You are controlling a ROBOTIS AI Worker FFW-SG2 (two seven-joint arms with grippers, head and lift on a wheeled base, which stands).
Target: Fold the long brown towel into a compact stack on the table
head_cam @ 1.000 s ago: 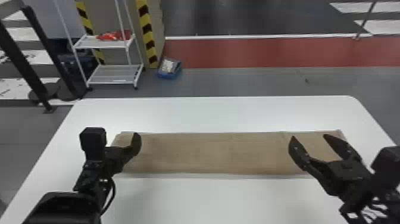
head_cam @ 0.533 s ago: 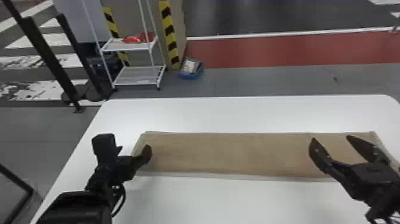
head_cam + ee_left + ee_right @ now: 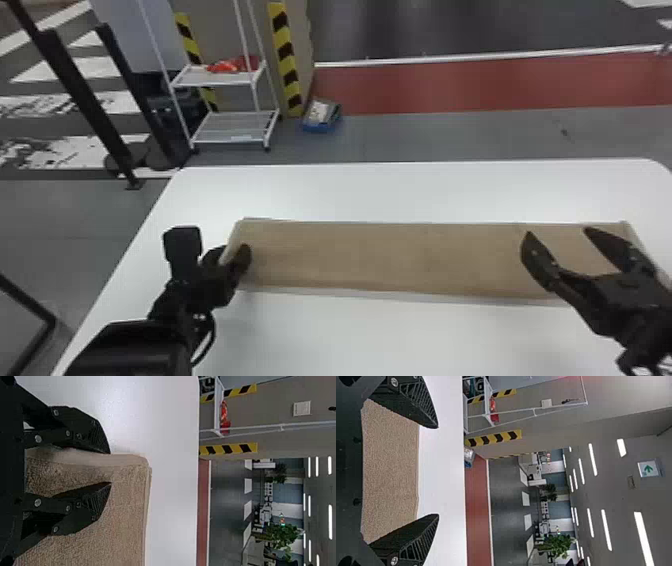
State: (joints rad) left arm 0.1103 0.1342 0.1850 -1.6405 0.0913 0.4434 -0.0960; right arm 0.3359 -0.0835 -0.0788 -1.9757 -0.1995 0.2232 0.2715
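The brown towel [image 3: 390,255] lies as a long flat strip across the table. At its left end is my left gripper [image 3: 232,248], its fingers closing around the towel's end edge. Seen from the left wrist, the left gripper [image 3: 110,467] has a raised, rounded edge of the towel [image 3: 123,460] between its spread fingers, with a gap beside it. My right gripper [image 3: 559,233] is spread wide over the towel's right end. From its own wrist camera, the right gripper [image 3: 437,471] has the towel [image 3: 391,471] between and behind its parted fingers, not pinched.
The white table [image 3: 400,192] shows bare surface behind and in front of the towel. Beyond its far edge, a white rack [image 3: 235,127] and a blue box [image 3: 321,116] stand on the floor.
The head view has turned left, shifting the scene rightward. Relative to the towel, my left gripper has moved left, from over its end to around its edge. It is closing, while my right gripper remains open.
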